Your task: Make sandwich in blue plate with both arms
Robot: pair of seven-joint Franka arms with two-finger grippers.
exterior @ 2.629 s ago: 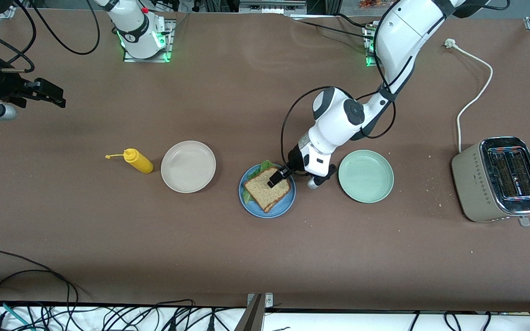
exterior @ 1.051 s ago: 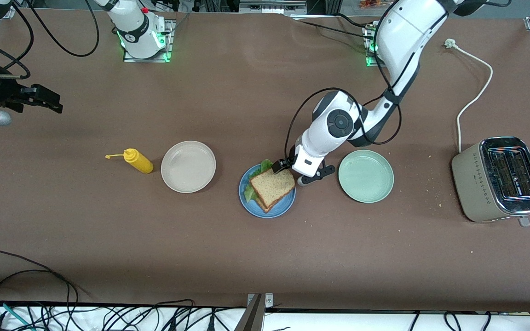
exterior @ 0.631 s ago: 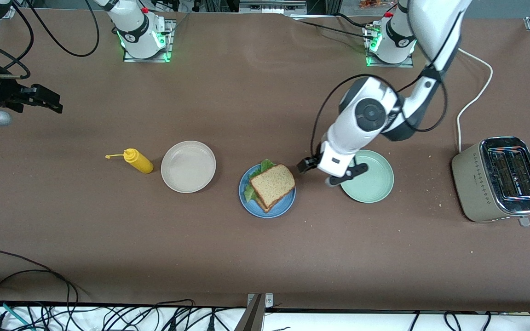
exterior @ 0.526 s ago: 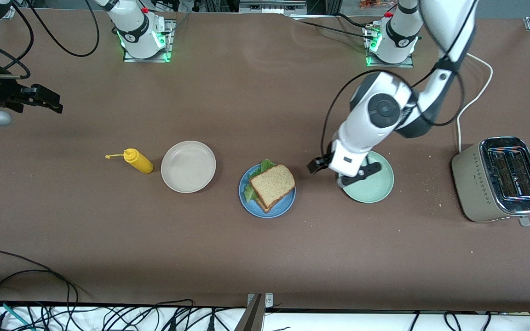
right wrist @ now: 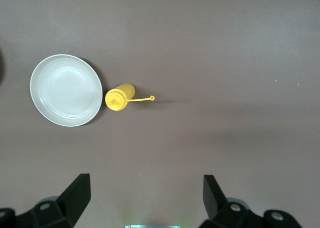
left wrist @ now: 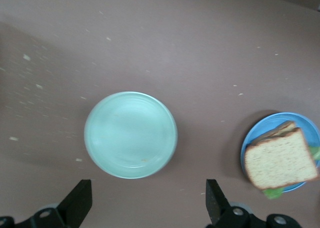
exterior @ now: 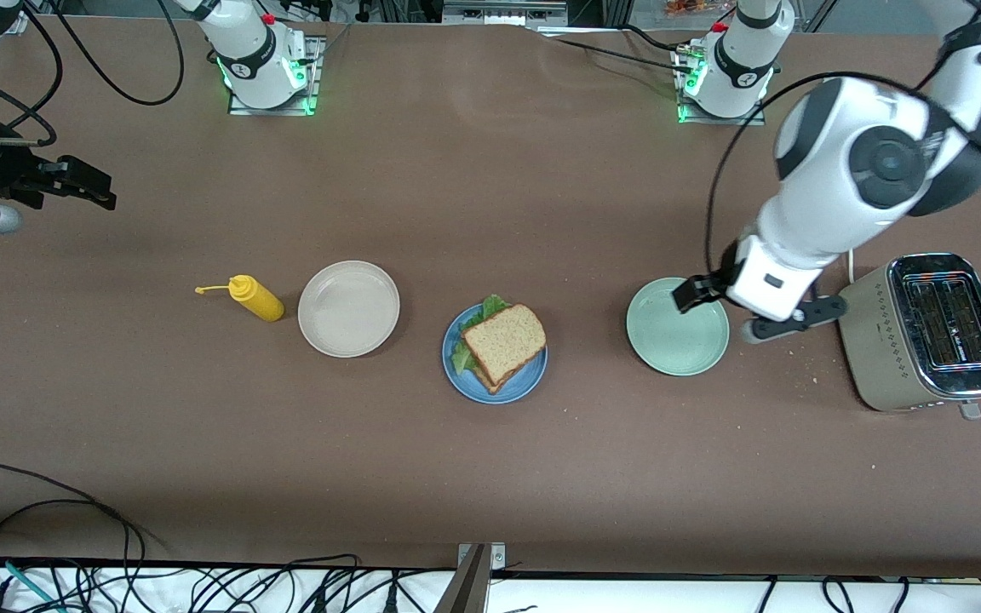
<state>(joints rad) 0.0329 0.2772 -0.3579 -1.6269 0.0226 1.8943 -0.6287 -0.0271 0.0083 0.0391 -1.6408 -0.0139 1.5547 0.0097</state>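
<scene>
Matt brown table (exterior: 422,477), glossy plates and shiny metal

The blue plate (exterior: 524,385) and mint-green plate (exterior: 676,351) look smooth and glossy, the beige plate (exterior: 348,308) slightly duller. The bread of the sandwich (exterior: 503,342) is coarse and grainy. The toaster (exterior: 925,332) has a polished metal top; the yellow bottle (exterior: 256,299) looks like smooth plastic.

White arms (exterior: 831,196), black joints, cables

There are three plates: one blue plate (exterior: 495,383), one green plate (exterior: 676,326), one beige plate (exterior: 348,308). One sandwich (exterior: 503,342), one yellow bottle (exterior: 255,297), one toaster (exterior: 925,331), two arms.
</scene>
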